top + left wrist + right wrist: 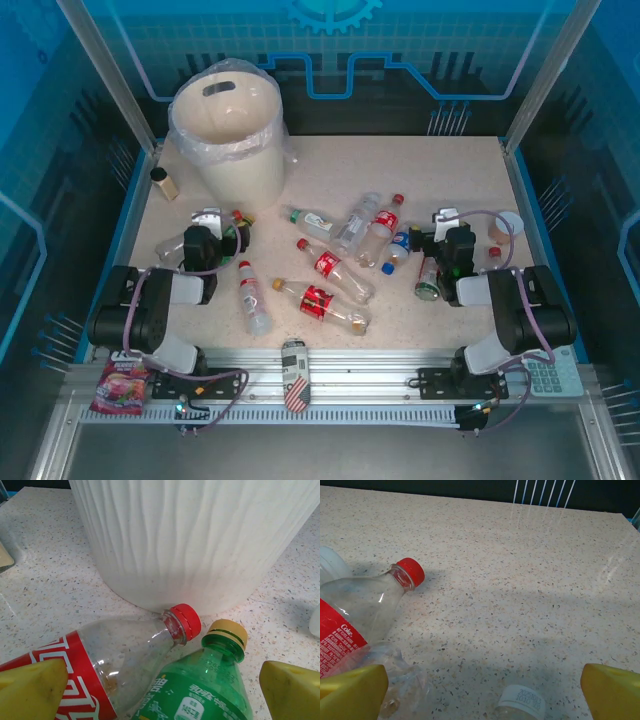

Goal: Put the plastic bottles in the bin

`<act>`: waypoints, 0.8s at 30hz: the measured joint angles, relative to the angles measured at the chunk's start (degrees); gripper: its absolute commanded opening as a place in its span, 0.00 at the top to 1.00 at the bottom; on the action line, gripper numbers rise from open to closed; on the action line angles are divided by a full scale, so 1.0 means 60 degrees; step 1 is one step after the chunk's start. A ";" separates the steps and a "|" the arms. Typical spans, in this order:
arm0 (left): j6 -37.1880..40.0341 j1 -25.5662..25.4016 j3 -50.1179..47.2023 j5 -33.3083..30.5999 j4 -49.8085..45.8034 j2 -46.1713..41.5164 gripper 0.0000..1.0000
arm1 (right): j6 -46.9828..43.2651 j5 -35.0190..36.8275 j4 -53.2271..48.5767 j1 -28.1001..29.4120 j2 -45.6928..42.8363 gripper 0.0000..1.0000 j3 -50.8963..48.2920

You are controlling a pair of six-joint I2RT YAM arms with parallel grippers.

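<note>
Speckled tabletop (50, 580) lies beneath the left pincer (160, 690), spread wide over a red-capped bottle (125, 655) and a green bottle (200, 690), both cut off below, the bin (200, 540) just ahead. Equally spread, the right pincer (482, 692) has a red-labelled bottle (355, 610) by its left finger, partly cropped.

Bright, even overhead light, blue-tinted surroundings.
Soft shadows are cast on the tabletop (520, 555); yellow fingers (30, 690) are blurred at the wrist views' lower corners.
</note>
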 measured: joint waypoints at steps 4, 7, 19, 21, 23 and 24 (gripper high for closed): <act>-0.0004 0.0000 0.0000 0.0000 0.0015 0.0000 0.01 | 0.0000 0.0000 0.0000 0.0000 0.0000 0.00 0.0000; -0.0004 0.0004 0.0000 0.0000 0.0015 0.0000 0.01 | 0.0000 0.0000 0.0000 0.0000 0.0000 0.00 0.0000; -0.0025 0.0004 0.0033 0.0007 0.0015 0.0000 0.01 | 0.0004 -0.0197 -0.0007 -0.0022 0.0000 0.00 0.0007; -0.0025 0.0007 0.0033 0.0007 0.0011 0.0000 0.01 | 0.0007 -0.0240 -0.0015 -0.0022 0.0000 0.00 0.0040; -0.0025 0.0007 0.0033 0.0007 0.0011 0.0000 0.01 | 0.0004 -0.0259 -0.0007 -0.0022 0.0000 0.00 0.0095; -0.0025 0.0007 0.0033 0.0007 0.0011 0.0000 0.01 | 0.0004 -0.0259 -0.0004 -0.0022 0.0000 0.00 0.0113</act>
